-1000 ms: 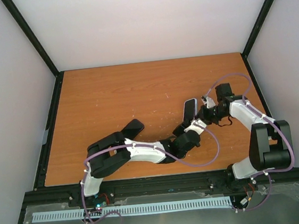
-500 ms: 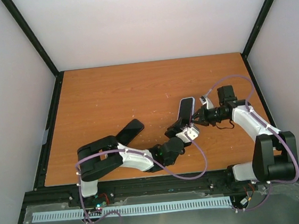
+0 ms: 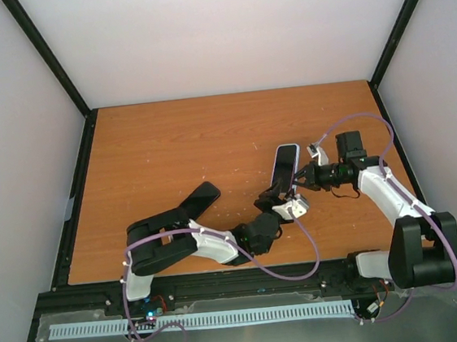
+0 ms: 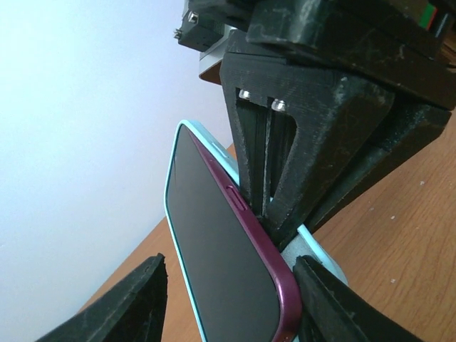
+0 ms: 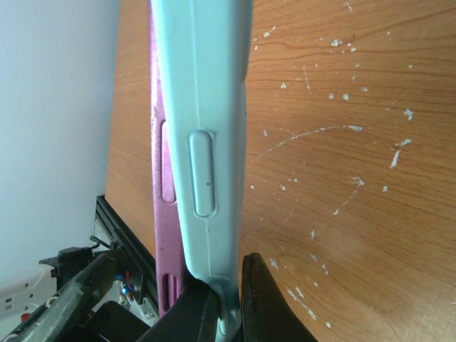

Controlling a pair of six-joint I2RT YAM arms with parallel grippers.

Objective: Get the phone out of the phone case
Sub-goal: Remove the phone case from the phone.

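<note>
2 arms reach in over a brown wooden table (image 3: 168,144). A phone (image 3: 284,165) is between their tips, near the right side of the table. Its dark screen shows. A pale case (image 3: 288,146) makes a thin light rim around it. The left gripper (image 3: 275,192) is part open at the low end of the phone. The right gripper (image 3: 303,181) comes in from the right and meets the low right edge of the case. Purple cables (image 3: 352,117) loop along both arms.
</note>
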